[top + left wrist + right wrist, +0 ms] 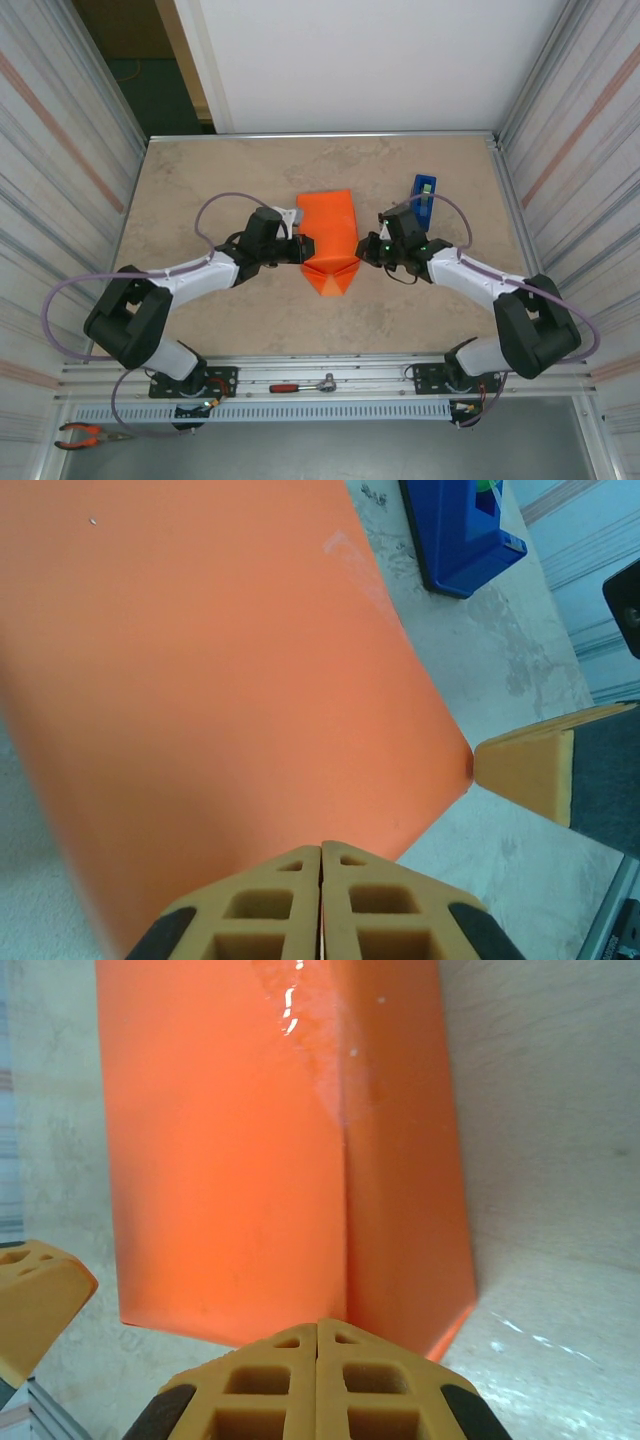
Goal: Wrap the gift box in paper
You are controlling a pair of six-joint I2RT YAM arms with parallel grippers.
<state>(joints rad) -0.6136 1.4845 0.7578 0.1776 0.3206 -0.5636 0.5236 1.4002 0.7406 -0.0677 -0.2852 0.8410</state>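
One orange paper [328,235] wrapped boxlike, near end folded pointed.

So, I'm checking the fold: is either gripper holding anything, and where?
No, neither is. The left gripper and right gripper are both shut, tips at opposite sides of the paper; no paper shows between the fingers.

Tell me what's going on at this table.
Two arms are working on an orange paper parcel in the middle of the table. Its near end is folded to a point. The left gripper and right gripper, both shut, flank that end, one on each side. A blue tape dispenser stands to the right.
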